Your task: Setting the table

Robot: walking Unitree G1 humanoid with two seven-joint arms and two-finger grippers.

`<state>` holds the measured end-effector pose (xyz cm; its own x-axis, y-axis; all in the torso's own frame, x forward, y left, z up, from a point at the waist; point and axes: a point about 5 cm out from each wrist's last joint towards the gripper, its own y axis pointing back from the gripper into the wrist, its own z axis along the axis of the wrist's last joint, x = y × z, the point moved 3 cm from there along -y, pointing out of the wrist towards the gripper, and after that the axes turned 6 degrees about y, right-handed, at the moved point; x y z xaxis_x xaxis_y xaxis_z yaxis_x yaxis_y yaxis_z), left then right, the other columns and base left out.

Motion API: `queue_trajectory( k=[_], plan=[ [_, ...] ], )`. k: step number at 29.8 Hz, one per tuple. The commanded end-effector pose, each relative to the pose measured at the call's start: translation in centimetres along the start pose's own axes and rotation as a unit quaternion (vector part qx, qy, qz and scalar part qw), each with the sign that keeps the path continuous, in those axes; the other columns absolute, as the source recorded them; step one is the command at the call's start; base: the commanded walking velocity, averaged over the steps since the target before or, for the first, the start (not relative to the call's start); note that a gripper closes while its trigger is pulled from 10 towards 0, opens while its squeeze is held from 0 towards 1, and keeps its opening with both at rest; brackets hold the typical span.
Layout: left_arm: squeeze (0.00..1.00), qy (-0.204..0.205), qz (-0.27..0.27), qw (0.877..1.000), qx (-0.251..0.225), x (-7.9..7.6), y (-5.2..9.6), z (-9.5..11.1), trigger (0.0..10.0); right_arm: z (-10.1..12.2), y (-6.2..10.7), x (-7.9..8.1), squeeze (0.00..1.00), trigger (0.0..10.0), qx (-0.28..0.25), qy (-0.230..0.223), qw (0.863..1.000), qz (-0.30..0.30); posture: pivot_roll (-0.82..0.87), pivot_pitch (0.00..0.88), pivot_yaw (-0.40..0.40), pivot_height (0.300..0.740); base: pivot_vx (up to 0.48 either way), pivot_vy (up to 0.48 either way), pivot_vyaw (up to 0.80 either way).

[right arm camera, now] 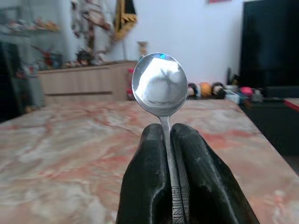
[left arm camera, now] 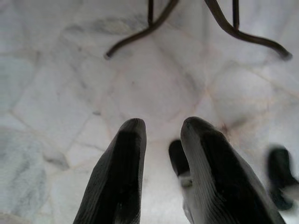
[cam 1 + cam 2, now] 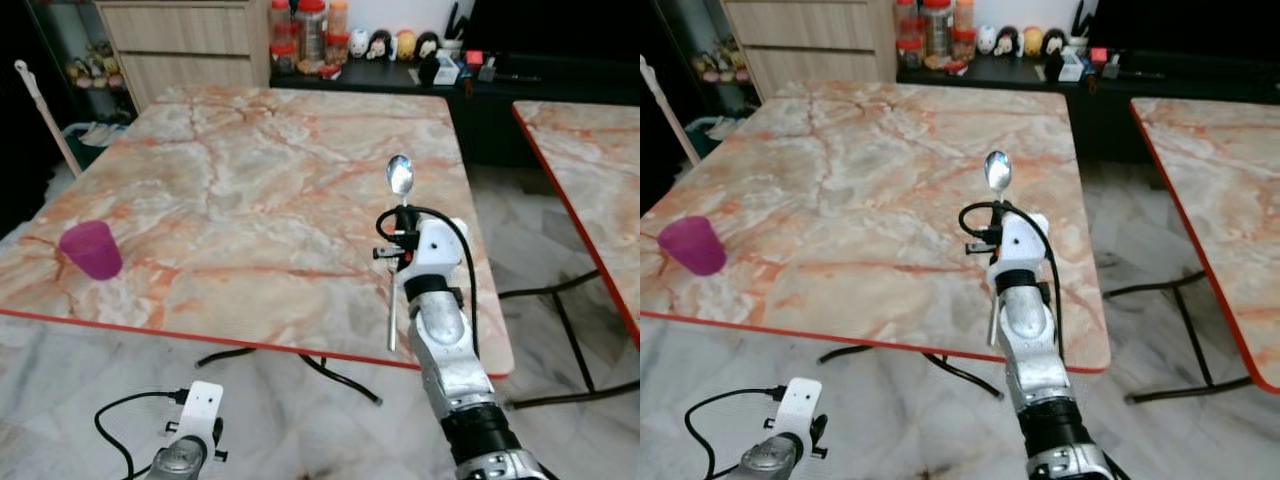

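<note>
Orange and white marble covers the big square table (image 3: 250,180) with its red edge. One shiny metal spoon (image 3: 400,178) stands up over the table's near right part, bowl on top. The right gripper (image 1: 169,135) squeezes its handle tight between two black fingers (image 1: 147,177). One round pink plastic cup (image 3: 91,249) sits at the table's left edge. A second marble table (image 3: 585,170) stands to the right. Down low, the left gripper (image 2: 161,133) hangs over the pale stone floor (image 2: 70,70), its two fingers a little apart and holding nothing.
</note>
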<state>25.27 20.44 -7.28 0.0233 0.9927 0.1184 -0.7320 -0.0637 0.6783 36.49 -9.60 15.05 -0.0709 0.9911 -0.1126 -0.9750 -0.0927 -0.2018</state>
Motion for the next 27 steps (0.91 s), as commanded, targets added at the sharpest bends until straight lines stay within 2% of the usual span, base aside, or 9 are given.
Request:
queue_trajectory(
  k=[1, 3, 14, 27],
  plan=[
    [0.00, -0.011, -0.008, 1.000, 0.013, -0.66, 0.13, -0.80, 10.0, 0.45, -0.23, -0.95, 0.00, 10.0, -0.009, -0.003, 1.000, -0.012, -0.02, 0.045, -0.005, 0.740, 0.000, -0.480, -0.43],
    [0.00, -0.011, -0.007, 1.000, 0.014, -0.55, 0.16, -0.89, 10.0, 0.44, -0.25, -1.03, 0.00, 10.0, -0.009, -0.006, 1.000, -0.014, -0.02, 0.044, -0.003, 0.740, 0.000, -0.480, -0.55],
    [0.00, -0.008, -0.004, 1.000, 0.013, -0.36, 0.15, -0.81, 10.0, 0.50, -0.19, -0.97, 0.00, 10.0, -0.012, -0.005, 1.000, -0.013, -0.02, 0.070, -0.002, 0.740, 0.000, -0.480, 0.00],
    [0.00, -0.001, -0.002, 1.000, 0.016, -0.39, 0.24, -1.15, 10.0, 0.42, -0.30, -1.84, 0.00, 10.0, -0.008, -0.004, 1.000, -0.029, -0.01, 0.106, 0.003, 0.740, 0.000, -0.480, 0.00]
  ],
)
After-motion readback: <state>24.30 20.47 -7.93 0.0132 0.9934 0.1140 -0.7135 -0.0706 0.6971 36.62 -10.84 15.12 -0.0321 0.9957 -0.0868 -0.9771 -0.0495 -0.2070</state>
